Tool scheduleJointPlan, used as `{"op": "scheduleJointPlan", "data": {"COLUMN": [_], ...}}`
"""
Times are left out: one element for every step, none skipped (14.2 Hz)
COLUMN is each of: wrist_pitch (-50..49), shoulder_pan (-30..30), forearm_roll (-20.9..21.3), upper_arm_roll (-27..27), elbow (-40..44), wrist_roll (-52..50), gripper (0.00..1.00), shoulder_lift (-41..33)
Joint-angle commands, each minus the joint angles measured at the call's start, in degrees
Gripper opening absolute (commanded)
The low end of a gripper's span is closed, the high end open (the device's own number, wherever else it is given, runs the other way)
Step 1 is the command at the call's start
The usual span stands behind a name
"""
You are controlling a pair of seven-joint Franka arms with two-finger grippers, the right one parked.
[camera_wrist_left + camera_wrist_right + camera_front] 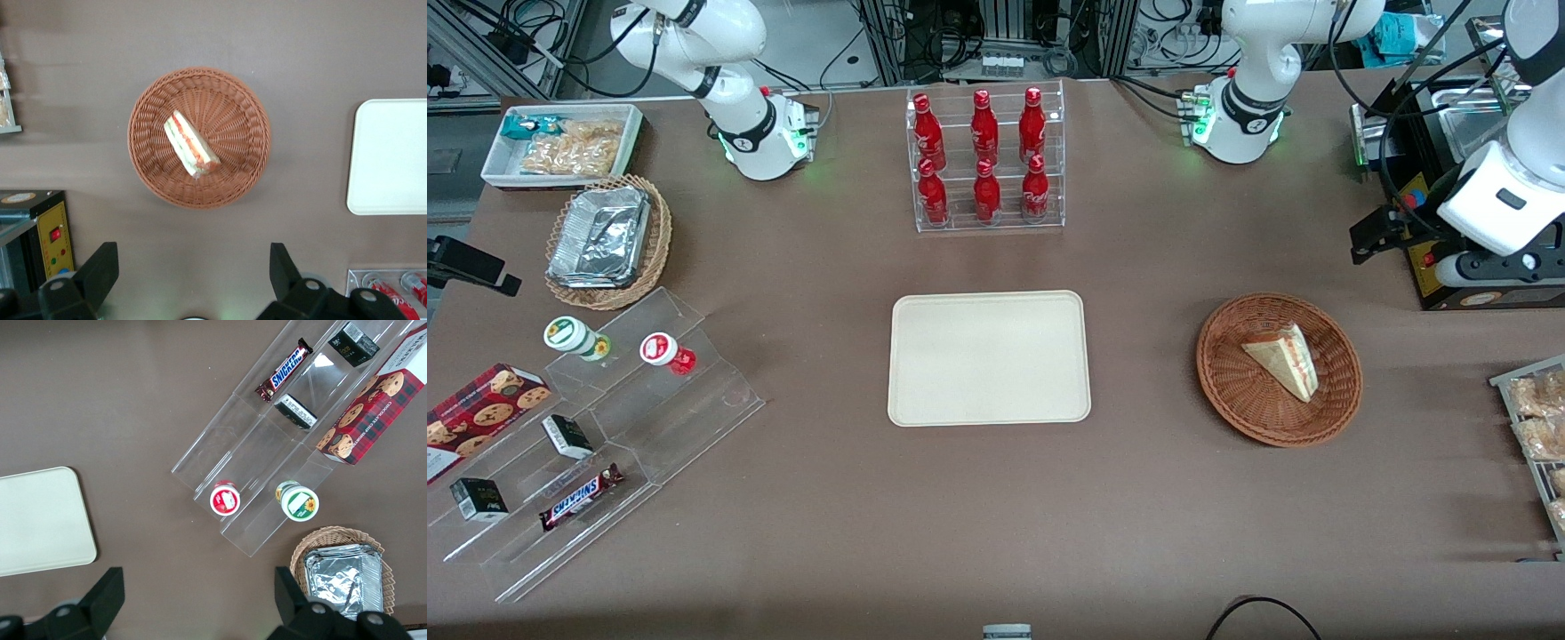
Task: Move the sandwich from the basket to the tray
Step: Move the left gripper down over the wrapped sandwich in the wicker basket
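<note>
Brown tabletop, sandwich (pixel 1282 360) lying in the basket (pixel 1232 391), gripper (pixel 190 280) high above and not yet over it.

Hung well above the table with fingers (pixel 100 267) spread wide and nothing held, toward the working arm's end, nearer the arm's base than the basket. Lay straight ahead of and below the open fingers in the wrist view: sandwich resting on its side near the basket's middle, long axis running slantwise to the line between the fingertips, red and green filling edge showing. Probably called for moving forward over the basket, a turn of the wrist to close across the wedge's short width, then a descent. Sat bare and well apart, toward the parked arm: tray (pixel 925 391). Nothing standing between basket and tray; bottle rack (pixel 987 160) and a black machine (pixel 1449 222) near but off that path.
</note>
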Motion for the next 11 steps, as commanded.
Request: {"op": "scheduleJointPlan", "data": {"wrist_pitch": [0.3,0.0,0.0,0.1,1.8,5.4,9.9,14.4,19.0,23.6,29.0], "shoulder_pan": [-0.1,-0.1,0.1,0.4,0.5,0.5,0.5,0.5,0.6,0.6,0.8], "forearm_roll": [0.4,0.4,0.3,0.3,0.2,0.4,0.4,0.5,0.5,0.4,0.4], "upper_arm_roll": [0.2,0.2,0.2,0.3,0.4,0.4,0.5,0.6,0.6,0.7,1.1], "elbow": [-0.7,-1.2,-2.1,-3.6,-6.8,-9.8,-14.6,-17.9,-21.4,-24.4,-28.0], "wrist_roll": [0.9,1.8,2.0,1.9,1.9,1.9,1.9,1.8,1.5,1.5,1.4], "gripper": [1.00,1.00,1.00,1.00,1.00,1.00,1.00,1.00,1.00,1.00,1.00], "shoulder_lift": [-0.1,-0.1,0.4,1.4,1.6,1.4,1.0,1.0,1.2,1.5,1.6]}}
